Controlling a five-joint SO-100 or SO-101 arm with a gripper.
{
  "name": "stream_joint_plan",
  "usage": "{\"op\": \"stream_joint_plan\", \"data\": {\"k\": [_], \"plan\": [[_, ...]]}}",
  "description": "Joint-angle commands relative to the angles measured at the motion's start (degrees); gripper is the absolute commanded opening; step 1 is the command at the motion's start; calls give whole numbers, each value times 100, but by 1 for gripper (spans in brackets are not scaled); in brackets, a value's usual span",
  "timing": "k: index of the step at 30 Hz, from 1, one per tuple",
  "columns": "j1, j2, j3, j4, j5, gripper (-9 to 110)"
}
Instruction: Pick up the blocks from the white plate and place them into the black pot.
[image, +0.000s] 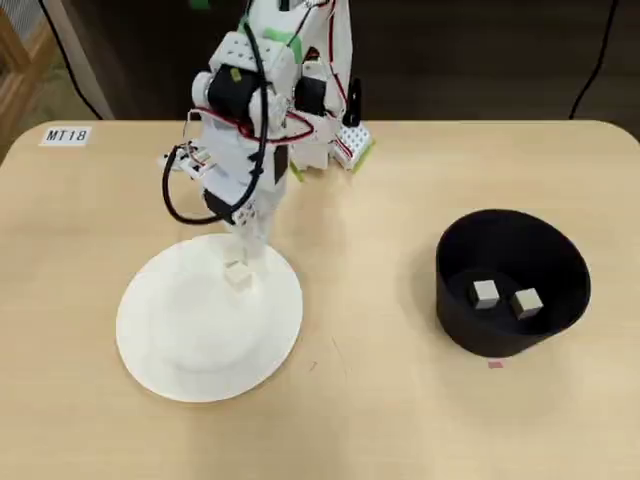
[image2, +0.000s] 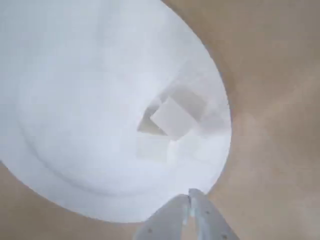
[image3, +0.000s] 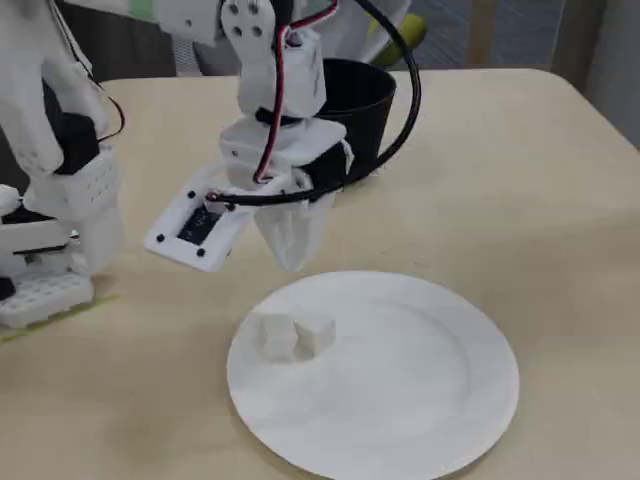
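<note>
closed claw (image2: 190, 196) (empty) above white plate (image3: 420, 400), two blocks (image3: 296, 335) just below it

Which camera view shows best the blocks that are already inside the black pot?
The overhead view: it looks straight into the black pot and shows two blocks on its floor. The fixed view shows only the pot's rim and wall behind the arm, not its inside. The wrist view shows no pot.
</note>
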Motion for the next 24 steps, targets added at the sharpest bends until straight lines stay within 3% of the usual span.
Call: {"op": "stream_joint_plan", "data": {"k": [1, 4, 10, 24], "plan": [[272, -272, -431, 62, -149, -2], [431, -492, -598, 237, -281, 1], [448, -387, -598, 589, -677, 26], [97, -905, -598, 475, -809, 39]]}}
